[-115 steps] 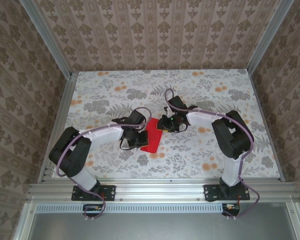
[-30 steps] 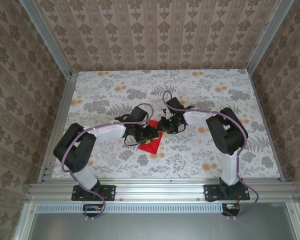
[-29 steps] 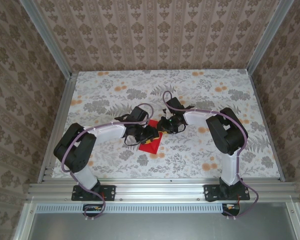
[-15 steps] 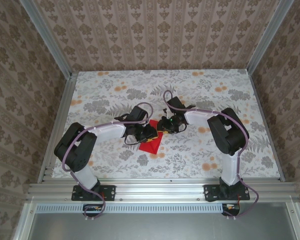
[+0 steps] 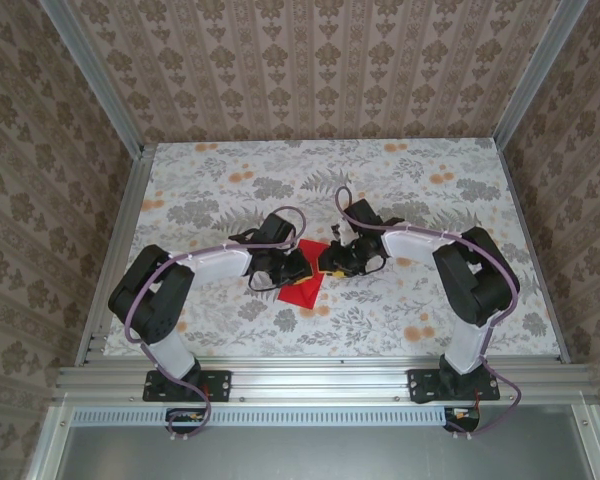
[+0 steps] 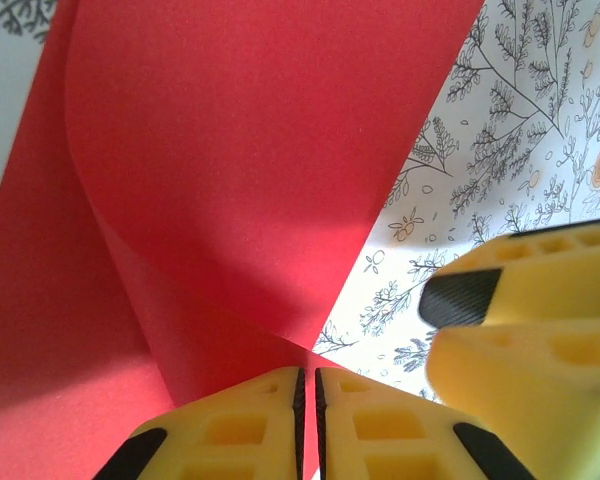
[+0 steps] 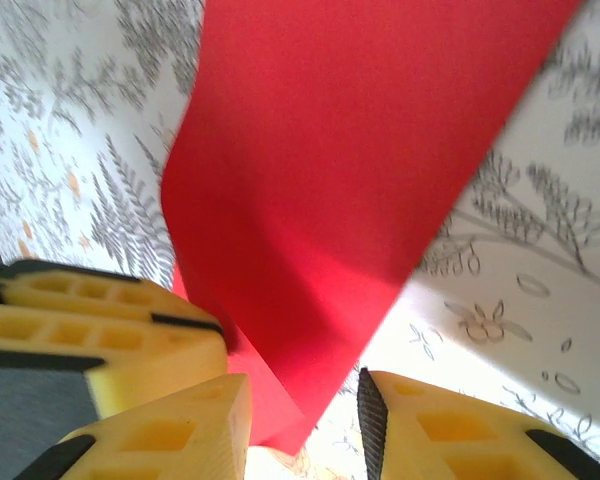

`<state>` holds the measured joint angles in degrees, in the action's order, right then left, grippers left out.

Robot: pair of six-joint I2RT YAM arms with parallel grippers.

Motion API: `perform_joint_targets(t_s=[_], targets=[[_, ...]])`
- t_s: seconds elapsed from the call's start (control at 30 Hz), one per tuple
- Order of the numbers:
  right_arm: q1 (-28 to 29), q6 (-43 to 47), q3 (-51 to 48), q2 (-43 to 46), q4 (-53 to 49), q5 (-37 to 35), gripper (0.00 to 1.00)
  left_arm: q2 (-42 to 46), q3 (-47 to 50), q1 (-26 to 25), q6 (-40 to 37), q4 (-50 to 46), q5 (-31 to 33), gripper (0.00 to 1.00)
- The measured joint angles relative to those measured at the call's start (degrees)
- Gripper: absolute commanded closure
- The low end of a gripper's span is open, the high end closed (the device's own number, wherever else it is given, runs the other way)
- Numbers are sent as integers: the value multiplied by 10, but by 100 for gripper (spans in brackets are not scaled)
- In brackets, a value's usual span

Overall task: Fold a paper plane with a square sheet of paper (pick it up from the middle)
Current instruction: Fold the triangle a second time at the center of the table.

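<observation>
Firmly, left claw (image 6: 307, 385) on red paper (image 6: 230, 180).

Soft, even light from overhead falls on the white floral-print tabletop (image 5: 230, 180), sharp throughout in the top view, with only faint shadows under the arms. Seen from the left wrist, the thin bright red sheet of paper (image 6: 260, 150) is crisp and shaded darker under its curl, while the yellow fingers (image 6: 230, 430) of the right gripper are soft at the frame's edge. From the right wrist, the table print blurs at upper left and glares white near the right gripper (image 7: 305, 388).
</observation>
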<state>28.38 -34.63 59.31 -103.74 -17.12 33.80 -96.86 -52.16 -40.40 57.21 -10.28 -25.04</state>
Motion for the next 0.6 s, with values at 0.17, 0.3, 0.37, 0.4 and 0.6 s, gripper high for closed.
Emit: perform_joint_targets(t_s=[0.17,0.3,0.37,0.4,0.6], targets=[[6,0,-22,0,3,16,63,-3,1,0,0,0,0,86],[11,-1,-28,0,12,31,63,-3,1,0,0,0,0,87],[13,-3,-29,-1,21,39,64,-3,1,0,0,0,0,87],[13,-5,-29,-2,27,42,65,-3,1,0,0,0,0,87],[16,-21,-29,-17,59,56,70,-3,1,0,0,0,0,89]])
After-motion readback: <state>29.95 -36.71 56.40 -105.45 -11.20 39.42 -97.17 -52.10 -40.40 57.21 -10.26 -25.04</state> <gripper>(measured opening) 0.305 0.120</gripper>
